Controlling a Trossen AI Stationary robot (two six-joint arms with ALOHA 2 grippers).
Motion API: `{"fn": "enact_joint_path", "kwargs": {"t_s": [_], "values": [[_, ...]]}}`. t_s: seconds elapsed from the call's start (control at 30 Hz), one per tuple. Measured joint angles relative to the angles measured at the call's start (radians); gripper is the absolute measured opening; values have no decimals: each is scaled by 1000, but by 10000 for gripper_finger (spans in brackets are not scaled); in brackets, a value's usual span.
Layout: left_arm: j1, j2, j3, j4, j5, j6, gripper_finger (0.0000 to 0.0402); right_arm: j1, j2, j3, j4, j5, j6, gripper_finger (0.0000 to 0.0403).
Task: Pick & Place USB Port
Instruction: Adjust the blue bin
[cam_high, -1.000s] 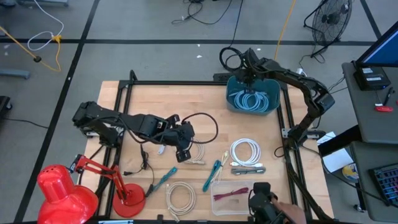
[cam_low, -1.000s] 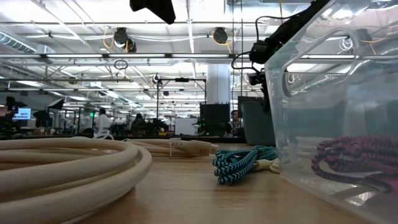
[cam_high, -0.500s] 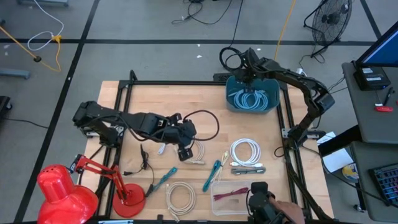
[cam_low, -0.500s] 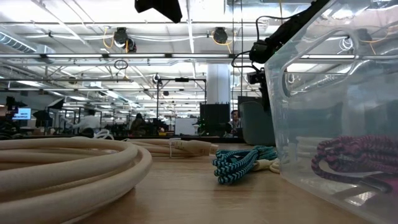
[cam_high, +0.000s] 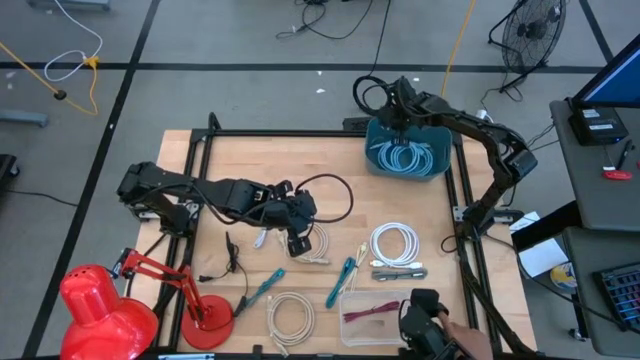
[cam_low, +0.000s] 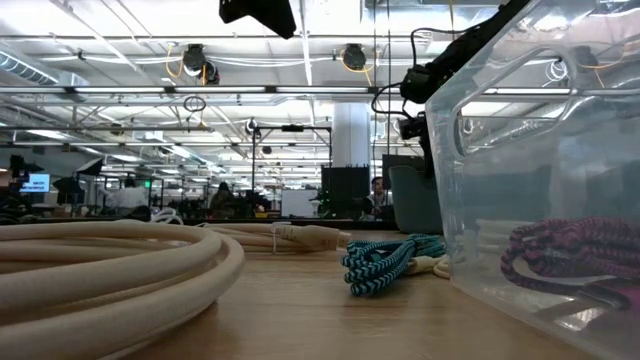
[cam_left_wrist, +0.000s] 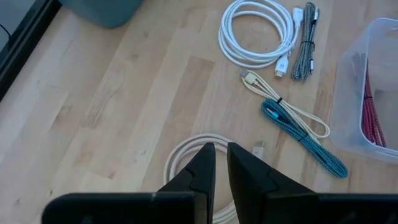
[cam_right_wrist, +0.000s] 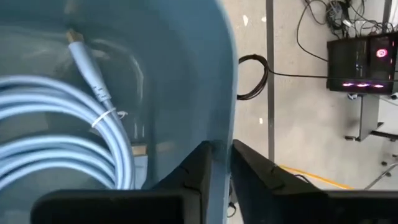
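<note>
My left gripper (cam_high: 299, 236) hovers above the table's middle, fingers slightly open and holding nothing. Below it, in the left wrist view, lies a small cream cable coil (cam_left_wrist: 184, 154). My right gripper (cam_high: 399, 118) hangs over the far rim of the teal bin (cam_high: 434, 170), slightly open and holding nothing. In the right wrist view its fingertips (cam_right_wrist: 219, 158) stand just above the bin wall (cam_right_wrist: 186, 74). A coiled light-blue USB cable (cam_right_wrist: 56, 130) lies on the bin floor (cam_high: 403, 158).
On the table lie a white coil (cam_high: 395, 243), a grey cable (cam_high: 400, 271), a teal braided cable (cam_high: 339, 283), another teal one (cam_high: 262, 289) and a cream coil (cam_high: 290, 315). A clear box (cam_high: 372, 312) holds a red cable. A red lamp (cam_high: 100, 305) stands near-left. A person's hand (cam_high: 452, 335) is at the near edge.
My left gripper has drifted a little toward the table's right, staying up above the cream cable; the black cable loop behind it has shifted with it. The right arm has kept still over the bin.
</note>
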Motion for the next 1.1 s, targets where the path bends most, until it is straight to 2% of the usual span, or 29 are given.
{"fn": "enact_joint_path", "kwargs": {"t_s": [0.27, 0.5, 0.6, 0.67, 0.87, 1.1], "values": [[0, 0, 0, -1, 0, 16, 46, 27, -2, 0, 15, 4, 51, 117], [0, 0, 0, 3, 0, 27, 46, 72, -28, 0, 42, 87, 30, 137], [0, 0, 0, 9, 0, 35, 46, 71, -38, -1, 106, 154, 15, 127], [0, 0, 0, 8, 2, 35, 46, 67, -52, -1, 162, 154, 10, 110], [-2, -1, 0, -1, 8, 33, 46, 44, -79, 0, 266, 154, 45, 16], [-2, -1, 0, -4, 8, 25, 46, -27, -61, 0, 158, 148, 62, 1]]}}
